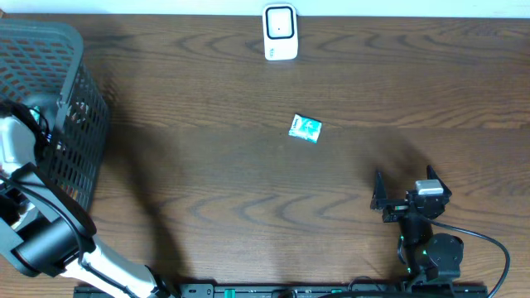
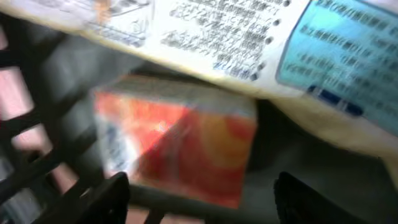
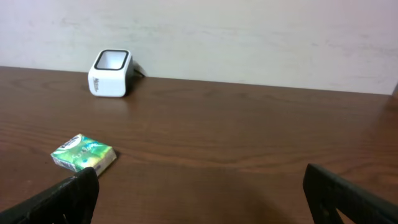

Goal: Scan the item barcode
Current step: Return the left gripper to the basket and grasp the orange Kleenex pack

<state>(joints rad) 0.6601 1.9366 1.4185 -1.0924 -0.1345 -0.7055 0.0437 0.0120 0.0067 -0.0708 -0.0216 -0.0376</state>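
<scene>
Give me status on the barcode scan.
Done: nothing confirmed; a green packet lies loose, apart from the scanner. In hand: left hand open over an orange box in the basket, not gripped. Left: grasp, lift, present to scanner. Right hand idle, open.

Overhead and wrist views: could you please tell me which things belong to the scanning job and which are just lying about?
Job:
scanner
basket
orange box in it
left gripper, open, facing the box

Lying about, it seems:
green packet on the table
white packet in the basket
right gripper, open
</scene>
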